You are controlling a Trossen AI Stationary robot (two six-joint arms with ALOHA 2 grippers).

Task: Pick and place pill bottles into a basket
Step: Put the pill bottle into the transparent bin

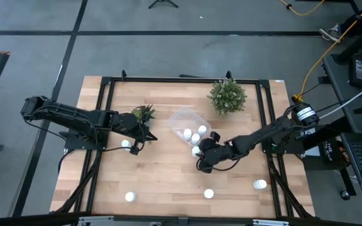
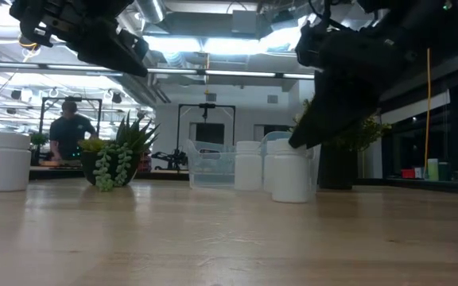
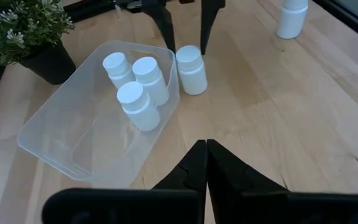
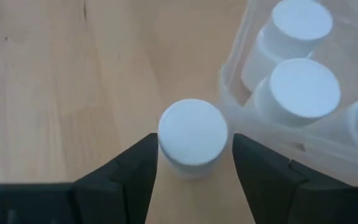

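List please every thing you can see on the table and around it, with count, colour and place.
Pill bottles in basket: three, white, standing inside.
Pill bottle beside basket: one, white, on table just outside basket wall, between the right gripper's open fingers.
Other pill bottles: four, white, loose on table.
Basket: one, clear plastic, table middle.
Bushy plant: one, green, far side.
Small plant: one, green, near left gripper.
Table: one, light wood.
Person: one, in the room behind.
Left gripper: shut, above table.
Right gripper: open, around bottle.

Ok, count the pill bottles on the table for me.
8 bottles: three in the basket, one beside it inside the open right pincer, one by the left pincer, three along the edge opposite the plants. Others may be hidden.
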